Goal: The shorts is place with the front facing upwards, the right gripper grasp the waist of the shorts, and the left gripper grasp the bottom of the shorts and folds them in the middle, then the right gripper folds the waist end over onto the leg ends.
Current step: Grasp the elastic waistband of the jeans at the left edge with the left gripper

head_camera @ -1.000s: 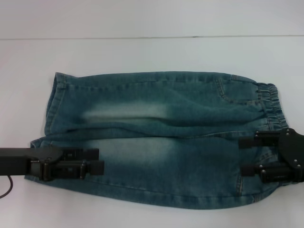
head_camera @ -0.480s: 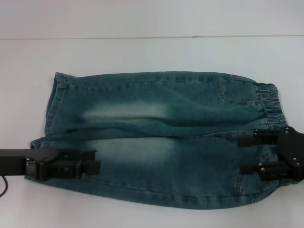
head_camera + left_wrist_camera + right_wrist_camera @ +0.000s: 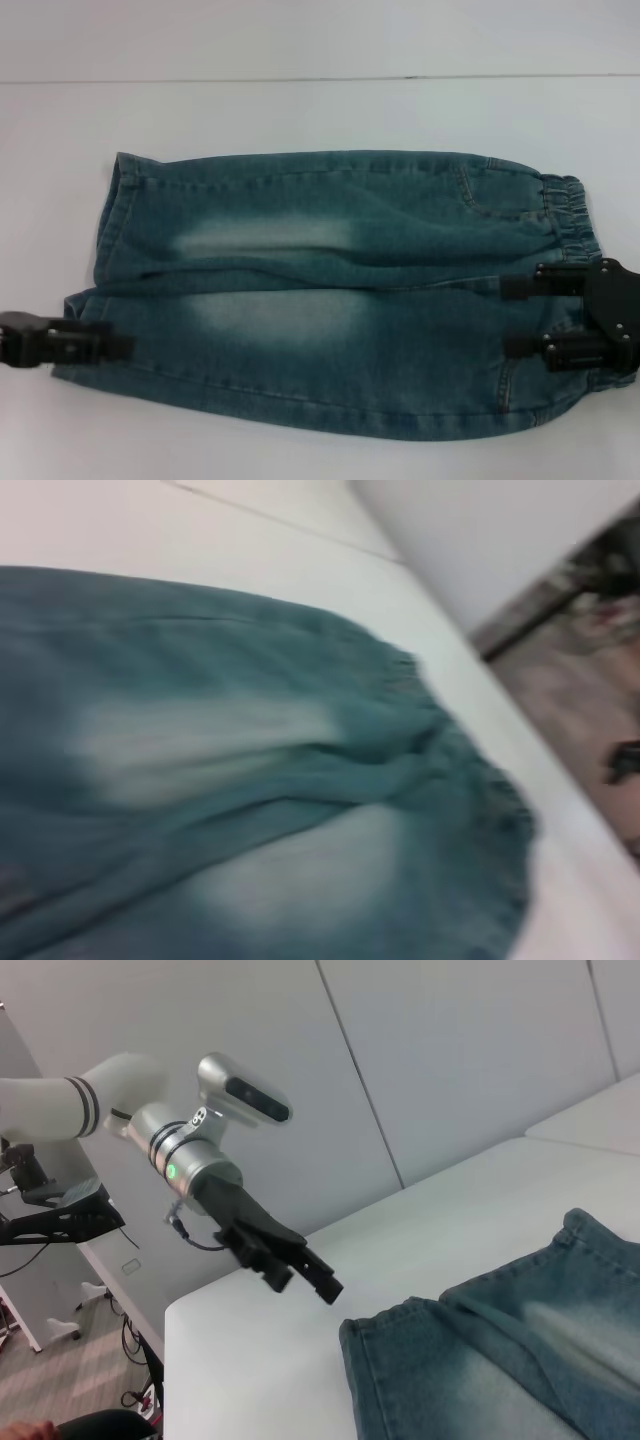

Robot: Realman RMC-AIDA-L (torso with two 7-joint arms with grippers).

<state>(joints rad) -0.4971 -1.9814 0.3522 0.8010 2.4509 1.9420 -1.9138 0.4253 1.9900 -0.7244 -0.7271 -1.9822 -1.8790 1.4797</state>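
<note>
I am seeing 1 pair of shorts (image 3: 340, 290) lying flat mid-bench. My right gripper (image 3: 515, 317) is hovering spread wide over the waist; my left gripper (image 3: 120, 345) is hovering by the leg hem, open.

Bare white table (image 3: 320, 110) seen on all sides of the shorts (image 3: 330, 290), left gripper (image 3: 100, 345) lifted at the leg hem, right gripper (image 3: 515, 317) spread over the waist end.

White table (image 3: 320, 110), grey wall panels (image 3: 450, 1050) behind.
</note>
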